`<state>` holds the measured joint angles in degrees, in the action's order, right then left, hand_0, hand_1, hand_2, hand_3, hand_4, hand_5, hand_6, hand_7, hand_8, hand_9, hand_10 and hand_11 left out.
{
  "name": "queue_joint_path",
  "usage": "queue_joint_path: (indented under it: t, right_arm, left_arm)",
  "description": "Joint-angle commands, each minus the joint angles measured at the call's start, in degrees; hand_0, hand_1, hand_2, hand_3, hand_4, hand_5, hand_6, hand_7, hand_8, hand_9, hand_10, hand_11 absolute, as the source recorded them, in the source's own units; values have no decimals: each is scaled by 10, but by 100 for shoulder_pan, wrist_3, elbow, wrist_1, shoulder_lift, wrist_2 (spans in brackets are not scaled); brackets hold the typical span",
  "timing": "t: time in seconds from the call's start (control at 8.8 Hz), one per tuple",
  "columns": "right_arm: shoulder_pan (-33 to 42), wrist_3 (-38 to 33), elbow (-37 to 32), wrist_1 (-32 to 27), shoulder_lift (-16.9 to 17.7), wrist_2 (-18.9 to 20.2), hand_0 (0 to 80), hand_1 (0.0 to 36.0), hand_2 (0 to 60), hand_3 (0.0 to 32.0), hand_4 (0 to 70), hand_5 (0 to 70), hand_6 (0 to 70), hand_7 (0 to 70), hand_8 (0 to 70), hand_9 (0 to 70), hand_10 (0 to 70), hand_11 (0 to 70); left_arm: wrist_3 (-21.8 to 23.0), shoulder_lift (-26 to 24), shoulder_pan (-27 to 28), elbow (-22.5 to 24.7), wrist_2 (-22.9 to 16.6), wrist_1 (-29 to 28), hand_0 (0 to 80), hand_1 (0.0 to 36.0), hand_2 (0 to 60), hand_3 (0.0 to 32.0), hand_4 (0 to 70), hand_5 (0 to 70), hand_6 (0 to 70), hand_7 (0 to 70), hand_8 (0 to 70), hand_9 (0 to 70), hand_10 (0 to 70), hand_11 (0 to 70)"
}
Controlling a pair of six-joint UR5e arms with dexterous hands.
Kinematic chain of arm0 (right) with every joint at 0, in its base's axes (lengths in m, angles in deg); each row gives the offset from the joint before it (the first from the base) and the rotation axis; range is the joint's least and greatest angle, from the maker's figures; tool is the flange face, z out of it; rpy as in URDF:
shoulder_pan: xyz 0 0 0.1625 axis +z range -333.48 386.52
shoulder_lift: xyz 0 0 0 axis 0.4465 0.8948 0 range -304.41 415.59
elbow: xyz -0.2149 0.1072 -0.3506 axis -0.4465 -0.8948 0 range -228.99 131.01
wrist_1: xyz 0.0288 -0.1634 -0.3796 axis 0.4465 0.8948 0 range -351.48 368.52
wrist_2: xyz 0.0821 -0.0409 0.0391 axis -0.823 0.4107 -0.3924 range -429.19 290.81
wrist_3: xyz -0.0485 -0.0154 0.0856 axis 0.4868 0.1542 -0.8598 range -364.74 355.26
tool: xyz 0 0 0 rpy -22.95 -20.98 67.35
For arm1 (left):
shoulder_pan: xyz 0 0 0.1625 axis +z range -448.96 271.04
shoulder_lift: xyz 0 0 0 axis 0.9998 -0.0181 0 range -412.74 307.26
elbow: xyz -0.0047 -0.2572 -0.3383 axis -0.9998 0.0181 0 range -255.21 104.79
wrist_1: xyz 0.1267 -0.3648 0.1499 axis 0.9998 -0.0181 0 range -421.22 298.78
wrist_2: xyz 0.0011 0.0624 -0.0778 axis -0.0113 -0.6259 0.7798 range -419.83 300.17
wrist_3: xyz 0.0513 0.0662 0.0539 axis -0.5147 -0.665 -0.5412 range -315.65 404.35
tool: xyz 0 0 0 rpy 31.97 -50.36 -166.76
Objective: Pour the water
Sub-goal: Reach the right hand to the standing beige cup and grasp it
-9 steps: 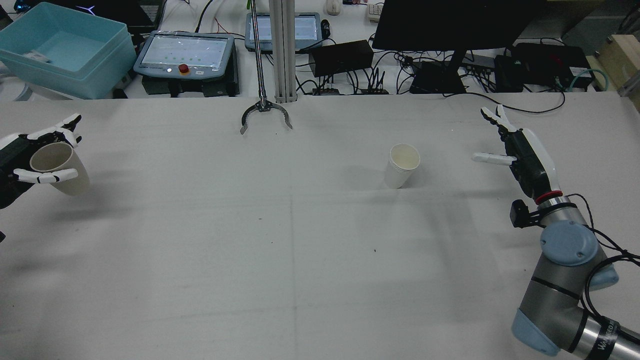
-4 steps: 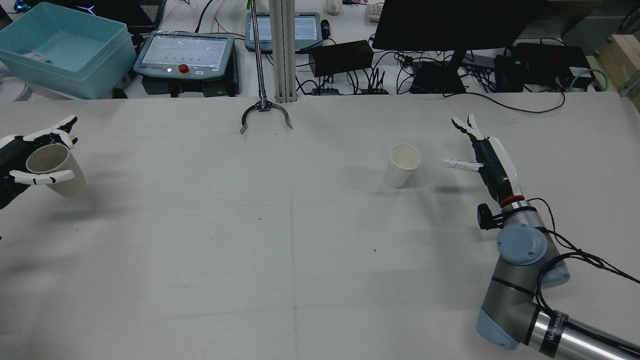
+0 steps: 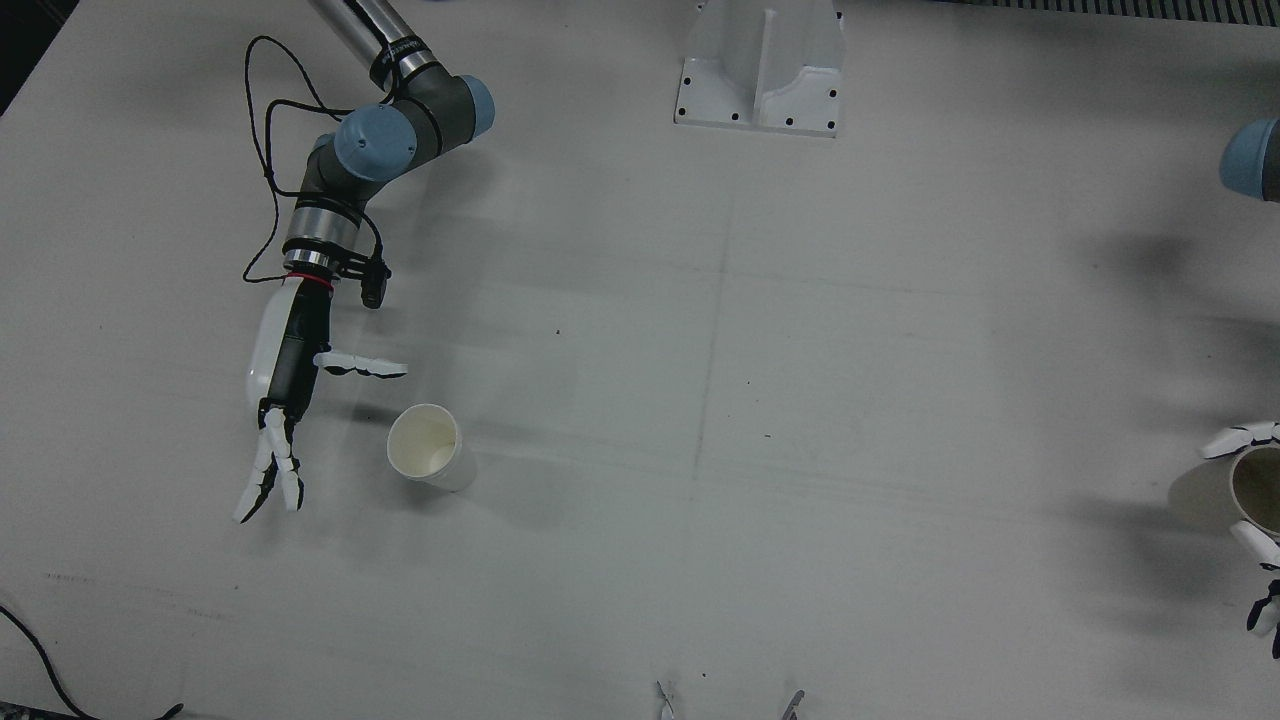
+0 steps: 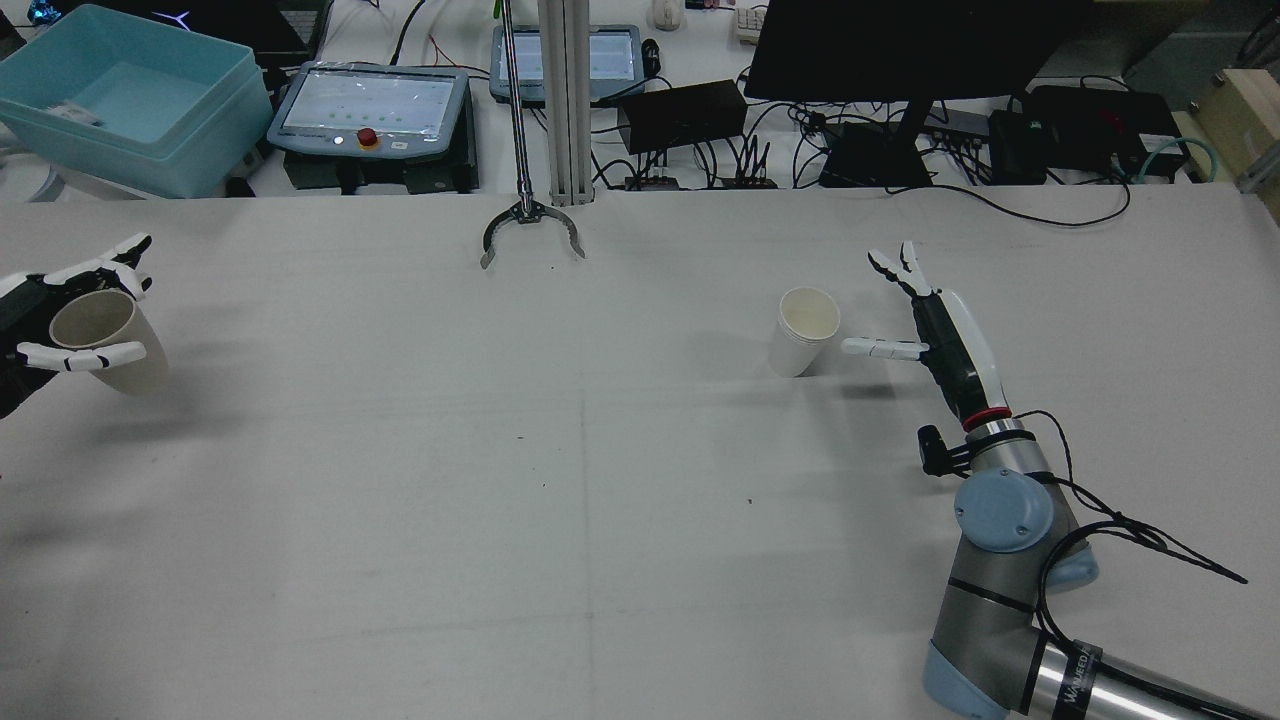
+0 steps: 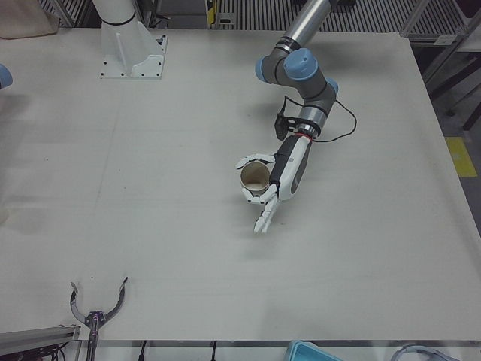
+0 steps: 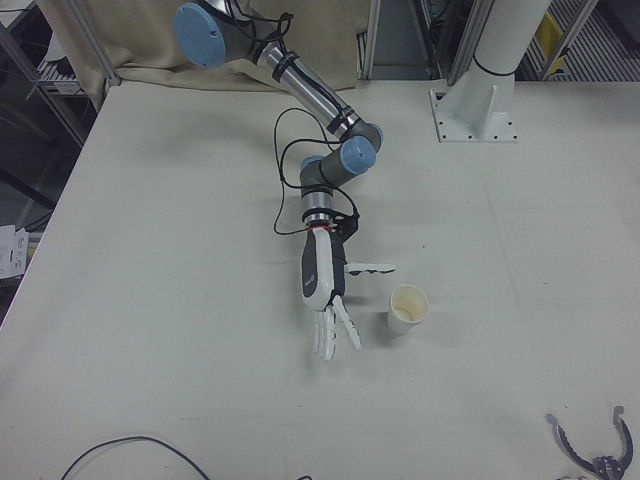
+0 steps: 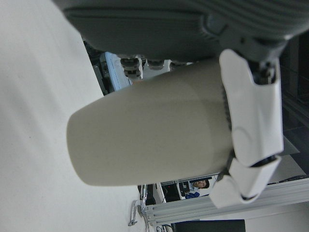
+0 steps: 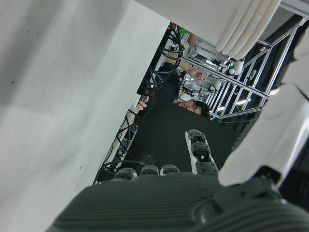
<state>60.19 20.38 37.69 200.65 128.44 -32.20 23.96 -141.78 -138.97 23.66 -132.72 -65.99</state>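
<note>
On the left edge of the rear view, the left robot hand [image 4: 60, 320] hugs a paper cup [image 4: 100, 340] ready to pour, while the right robot hand [image 4: 925, 310], fingers spread and holding nothing, sits beside the white cup [image 4: 803, 330] standing on the worktop [image 4: 560, 480].

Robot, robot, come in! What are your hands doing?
Left robot hand holding a paper cup off the table. Right robot hand open beside the standing cup, not touching. Nothing between them.

Right arm [image 4: 1000, 600]: grey metal tubes, pale-blue joint caps, loose black cable.
Wrist: red ring, small black box.
Right hand [image 3: 280, 395]: black core, white shell, white-and-black segmented fingers [image 3: 268, 480].
</note>
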Motion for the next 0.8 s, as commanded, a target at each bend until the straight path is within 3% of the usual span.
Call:
queue_joint_path:
  t: [0.0,0.34,0.68]
  right_arm:
    - [-19,151,-89,-9,-34,-33,429,88,59,0,56,26,9,4,11,4,5,17]
    - [-80,177,-694,-35,-646,-95,425,87,62,0,59,26,13,9,13,7,6,18]
    - [-238,238,-758,-44,-798,-95,425,86,59,0,57,25,12,6,13,7,7,18]
  left_arm:
    - [0,0,0,-8,3,-16,495,360,600,0,259,614,18,73,15,23,46,97]
    - [0,0,-9,10,3,-24,493,360,600,0,260,618,18,73,16,23,46,97]
    - [0,123,-9,1,3,-112,492,360,600,0,261,619,17,71,16,22,46,97]
